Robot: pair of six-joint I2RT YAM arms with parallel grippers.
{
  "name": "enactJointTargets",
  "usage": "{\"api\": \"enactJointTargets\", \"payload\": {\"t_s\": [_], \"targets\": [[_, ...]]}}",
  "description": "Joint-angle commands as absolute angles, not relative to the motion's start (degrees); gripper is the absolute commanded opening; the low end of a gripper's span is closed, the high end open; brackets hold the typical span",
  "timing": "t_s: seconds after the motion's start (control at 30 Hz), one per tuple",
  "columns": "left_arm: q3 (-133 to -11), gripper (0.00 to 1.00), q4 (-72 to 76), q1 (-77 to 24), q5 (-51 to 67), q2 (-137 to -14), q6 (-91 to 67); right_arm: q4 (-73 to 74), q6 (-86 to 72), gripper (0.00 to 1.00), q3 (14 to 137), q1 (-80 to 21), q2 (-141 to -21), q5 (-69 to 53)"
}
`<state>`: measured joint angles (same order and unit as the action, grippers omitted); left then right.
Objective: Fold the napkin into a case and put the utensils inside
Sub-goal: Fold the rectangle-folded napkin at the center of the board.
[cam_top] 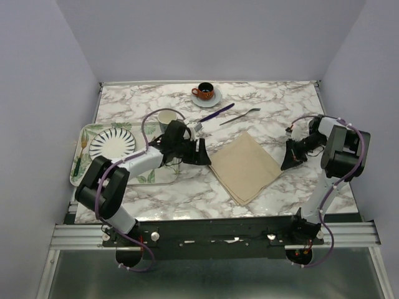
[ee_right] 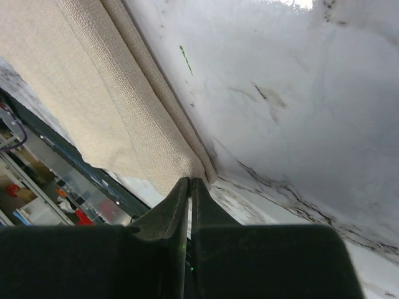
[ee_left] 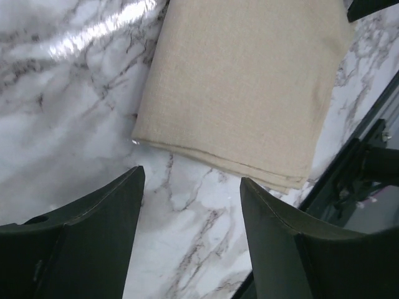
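The right pincer [ee_right: 190, 182], pressed together, is sitting at the napkin's [cam_top: 244, 167] right corner; the left pincer [ee_left: 191, 175] is gaping just off the opposite edge.

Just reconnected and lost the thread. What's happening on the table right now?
The beige-tan cloth napkin lies folded flat on the marble table as a broad square, with no pocket formed yet. The left claw hangs open just off its edge. The right claw is shut at the napkin's corner, though whether it pinches cloth is unclear. The dark purple knife and silver fork lie untouched beyond the napkin.
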<state>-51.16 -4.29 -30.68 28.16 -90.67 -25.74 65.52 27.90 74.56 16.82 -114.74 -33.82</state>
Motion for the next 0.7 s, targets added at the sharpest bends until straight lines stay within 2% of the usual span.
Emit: {"api": "enactJointTargets", "payload": {"t_s": [0.0, 0.03, 0.17, 0.23, 0.43, 0.67], "targets": [[-42.56, 0.75, 9.54, -30.06, 31.91, -85.36, -45.06, 65.12, 28.12, 0.20, 74.00, 16.52, -112.50, -32.87], [-40.02, 0.75, 11.06, -30.06, 31.47, -84.56, -48.13, 65.47, 28.47, 0.28, 74.53, 16.52, -112.15, -32.78], [-35.95, 0.73, 16.86, -30.15, 28.39, -82.44, -51.50, 63.99, 30.32, 0.48, 76.11, 16.52, -107.33, -33.83], [-35.51, 0.68, 19.50, -30.06, 28.39, -84.11, -52.90, 63.89, 30.41, 0.52, 77.60, 16.26, -104.95, -35.24], [-34.36, 0.55, 28.12, -29.88, 28.39, -88.32, -59.58, 60.22, 29.36, 0.52, 74.03, 10.82, -97.57, -37.97], [-36.12, 0.57, 25.40, -29.88, 26.90, -91.14, -62.75, 47.92, 30.58, 0.48, 62.00, -1.56, -85.01, -33.16]]}}
